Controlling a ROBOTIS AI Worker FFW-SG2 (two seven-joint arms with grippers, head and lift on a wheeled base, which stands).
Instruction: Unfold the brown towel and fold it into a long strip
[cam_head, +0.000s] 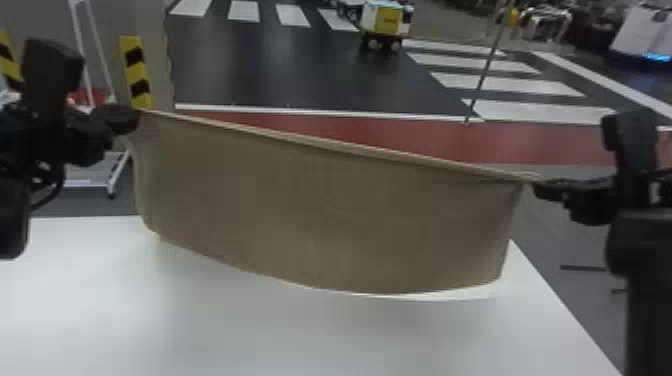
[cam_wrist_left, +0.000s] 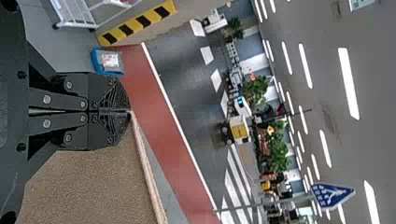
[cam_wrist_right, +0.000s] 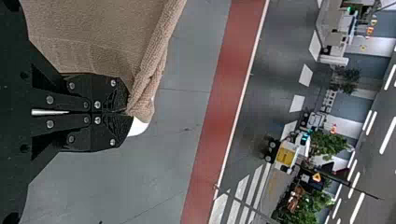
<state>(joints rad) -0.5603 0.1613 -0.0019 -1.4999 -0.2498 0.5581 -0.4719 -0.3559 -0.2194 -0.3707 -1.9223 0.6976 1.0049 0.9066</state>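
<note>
In the head view, the brown towel (cam_head: 325, 215) is hanging stretched between the two grippers, in front of and over the white table (cam_head: 240, 325). The left gripper (cam_head: 132, 118) is pinching one upper corner, its jaws pressing together on the cloth. The right gripper (cam_head: 539, 190) is pinching the other upper corner, where the edge is bunching at the tips. The top edge is sloping down toward the right gripper. Perhaps the lower edge is touching the table, but I cannot tell surely.
</note>
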